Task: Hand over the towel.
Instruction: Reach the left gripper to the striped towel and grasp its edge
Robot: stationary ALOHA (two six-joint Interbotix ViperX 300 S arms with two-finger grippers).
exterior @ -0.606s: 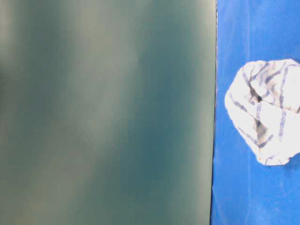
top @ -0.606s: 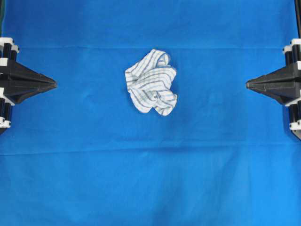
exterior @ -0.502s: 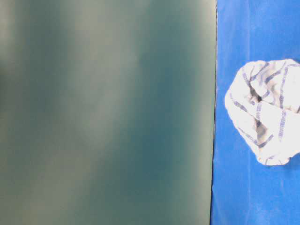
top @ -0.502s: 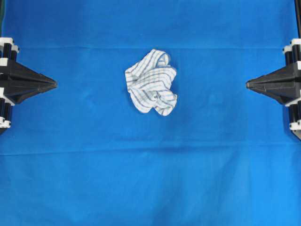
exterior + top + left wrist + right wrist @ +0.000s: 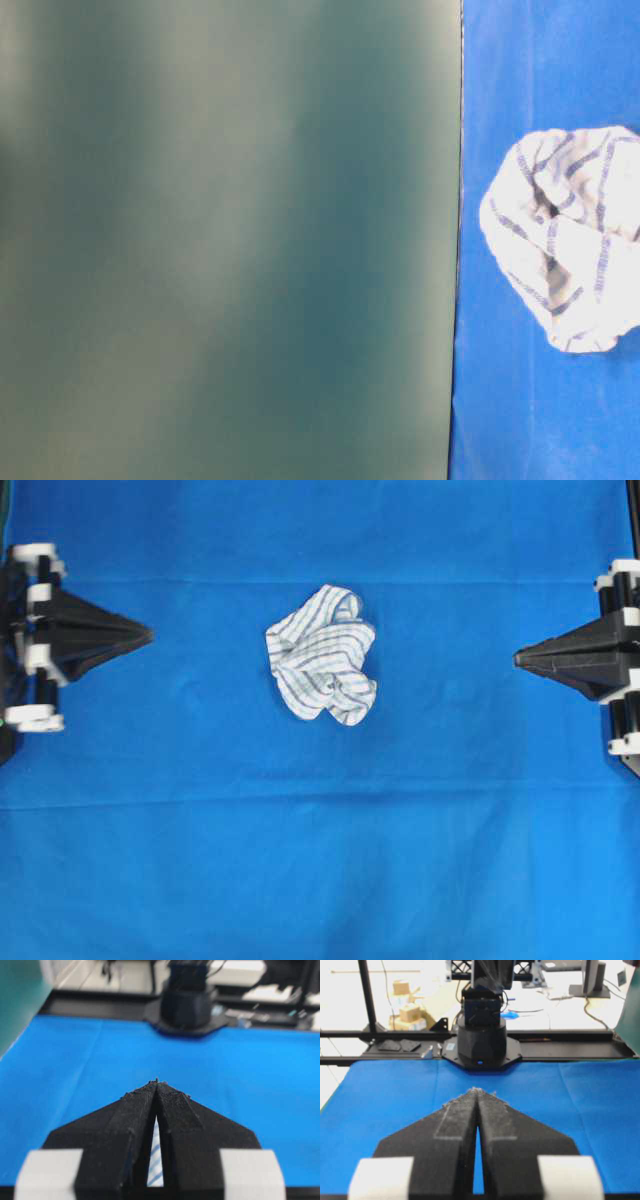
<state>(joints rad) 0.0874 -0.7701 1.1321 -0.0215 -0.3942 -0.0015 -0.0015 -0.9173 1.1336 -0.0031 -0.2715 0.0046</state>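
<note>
1. When you look down from the overhead view, you see the towel (image 5: 322, 655) lying in a crumpled heap on the blue cloth (image 5: 320, 860). The left gripper (image 5: 148, 634) is well off to the left of the towel, and the right gripper (image 5: 517, 659) is well off to the right of it. Neither one touches the towel. Both pincers come to a sharp point, so both are pinched together and hold nothing. A moment ago the left gripper sat further back at the edge. Now it has come out toward the towel and has turned a little. The right gripper has only crept in a tiny bit. My guess is that your left arm is starting its reach, so the pick-up is not yet done.

2. At table level, you see the towel (image 5: 565, 238) at the right edge, next to a big blurry green wall (image 5: 230, 240). It has not moved. No gripper shows here.

3. On the left wrist view, the left gripper (image 5: 157, 1082) has its tips together. A bit of striped towel (image 5: 155, 1160) peeks through the slit further back.

4. On the right wrist view, the right gripper (image 5: 477, 1090) is closed tight too. You cannot see the towel here. You will need to open the left pincer before it gets to the towel.
</note>
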